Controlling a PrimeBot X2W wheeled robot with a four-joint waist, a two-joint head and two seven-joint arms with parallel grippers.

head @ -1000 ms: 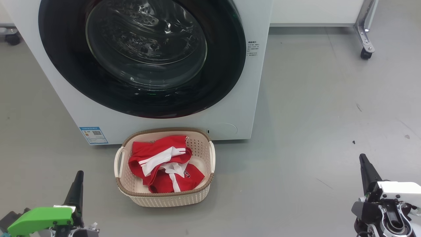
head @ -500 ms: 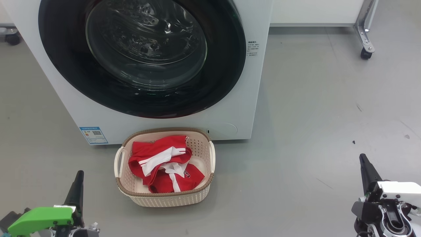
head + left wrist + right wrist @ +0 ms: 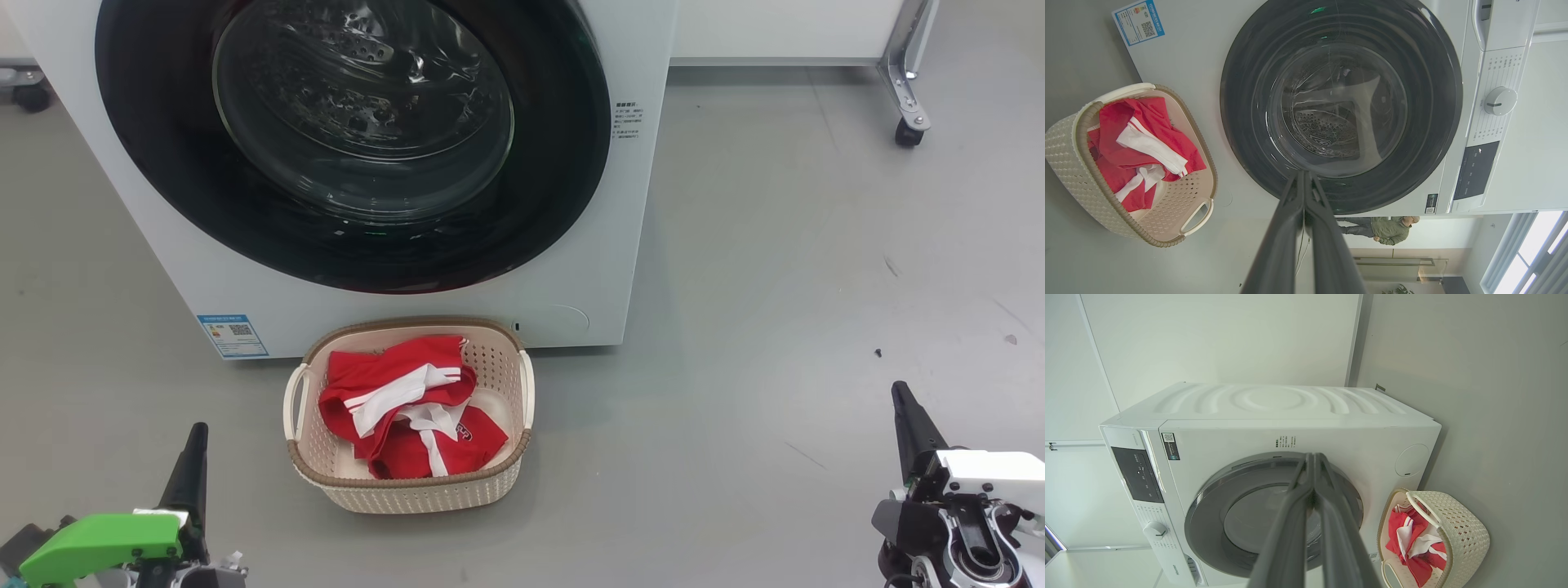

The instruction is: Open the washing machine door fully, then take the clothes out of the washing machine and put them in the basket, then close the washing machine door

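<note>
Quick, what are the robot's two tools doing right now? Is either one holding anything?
Left tool: closed, holding nothing.
Right tool: closed, holding nothing.

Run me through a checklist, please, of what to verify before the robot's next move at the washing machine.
1. Washing machine door shut against the washing machine: ok, it sits flush in every view.
2. Clothes inside the basket: ok, nothing hangs over the rim.
3. Drum empty: cannot tell for sure; no red shows through the door, but reflections hide part of it.
4. Left gripper shut and empty: ok.
5. Right gripper shut and empty: ok.
6. Both grippers apart from the basket and the door: ok.
</note>
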